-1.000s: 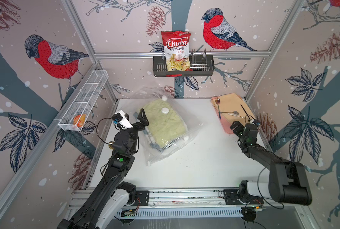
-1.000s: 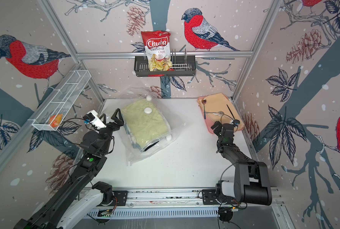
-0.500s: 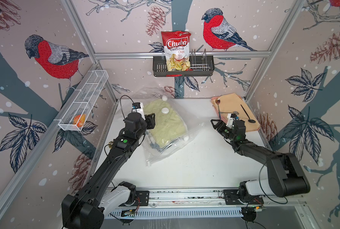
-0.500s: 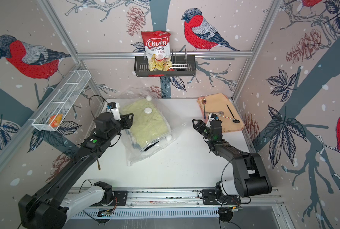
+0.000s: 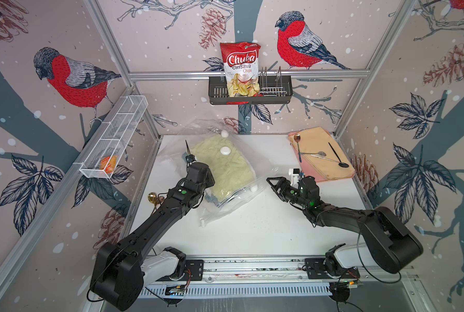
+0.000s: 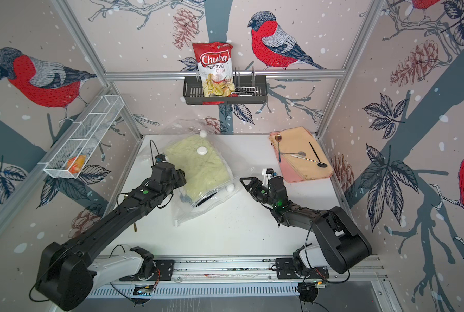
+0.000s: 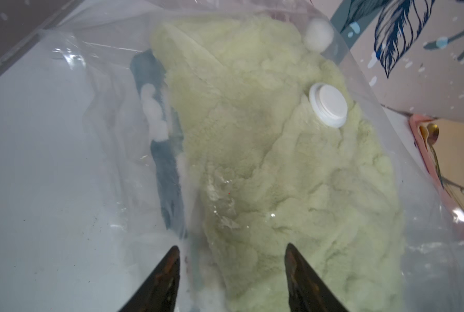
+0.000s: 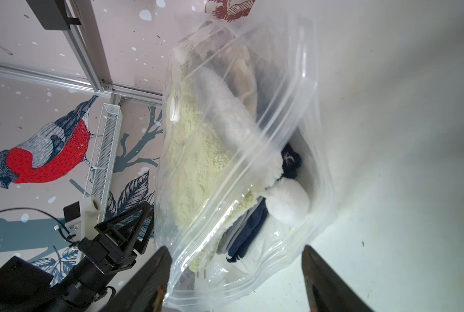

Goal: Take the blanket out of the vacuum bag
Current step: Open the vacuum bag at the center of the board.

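The vacuum bag (image 5: 225, 173) is clear crinkly plastic and lies on the white table, left of centre, in both top views. A white valve cap (image 5: 225, 150) sits on top and a small white slider clip (image 5: 203, 223) on its near edge. Inside is the blanket (image 7: 279, 162), pale green fleece with navy and white folds (image 8: 249, 229) at the bag's near end. My left gripper (image 7: 232, 250) hangs open just above the bagged blanket, its wrist (image 5: 198, 174) over the bag's left side. My right gripper (image 8: 236, 250) is open and low, and its fingers point at the bag's near end but are not yet around it.
A tan and pink mat (image 5: 322, 154) with spoons lies at the back right, just behind my right gripper (image 5: 273, 186). A black basket (image 5: 276, 93) with a chips bag hangs on the back wall. A white wire shelf (image 5: 114, 140) runs along the left wall. A small brass object (image 5: 155, 198) lies at the table's left edge.
Both arms have swung in towards the bag. The left came down from high above the bag's left side to over the blanket. The right came from beside the mat to the bag's near end.
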Action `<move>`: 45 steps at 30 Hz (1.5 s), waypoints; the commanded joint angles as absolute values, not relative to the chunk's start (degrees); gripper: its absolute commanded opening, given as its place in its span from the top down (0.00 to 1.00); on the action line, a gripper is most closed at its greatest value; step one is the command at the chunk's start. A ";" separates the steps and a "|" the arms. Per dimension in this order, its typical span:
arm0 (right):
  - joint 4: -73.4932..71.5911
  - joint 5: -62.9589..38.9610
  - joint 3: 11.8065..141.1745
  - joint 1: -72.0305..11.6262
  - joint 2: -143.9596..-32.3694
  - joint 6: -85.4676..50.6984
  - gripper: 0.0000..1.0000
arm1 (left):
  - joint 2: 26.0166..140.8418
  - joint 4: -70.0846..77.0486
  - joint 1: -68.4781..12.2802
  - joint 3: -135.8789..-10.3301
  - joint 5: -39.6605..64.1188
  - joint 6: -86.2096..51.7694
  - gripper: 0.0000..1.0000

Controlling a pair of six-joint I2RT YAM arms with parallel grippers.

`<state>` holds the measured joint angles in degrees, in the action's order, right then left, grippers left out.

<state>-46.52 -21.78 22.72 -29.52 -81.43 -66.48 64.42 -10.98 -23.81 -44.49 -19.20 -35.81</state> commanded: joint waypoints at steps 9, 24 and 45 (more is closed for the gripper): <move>-58.31 -27.10 28.90 -32.08 -90.68 -71.42 0.38 | 65.33 4.03 -12.97 -37.42 -17.97 -41.28 0.68; -61.50 -28.59 31.76 -34.44 -94.41 -73.74 0.51 | 85.16 11.54 -11.49 -46.44 0.78 -40.24 0.84; -50.22 -26.95 36.59 -37.27 -90.34 -66.96 0.50 | 66.82 -27.09 -29.89 -55.50 -10.01 -20.54 0.34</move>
<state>-50.57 -26.89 35.75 -37.19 -90.00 -68.27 66.87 -16.56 -26.96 -53.89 -6.57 -27.64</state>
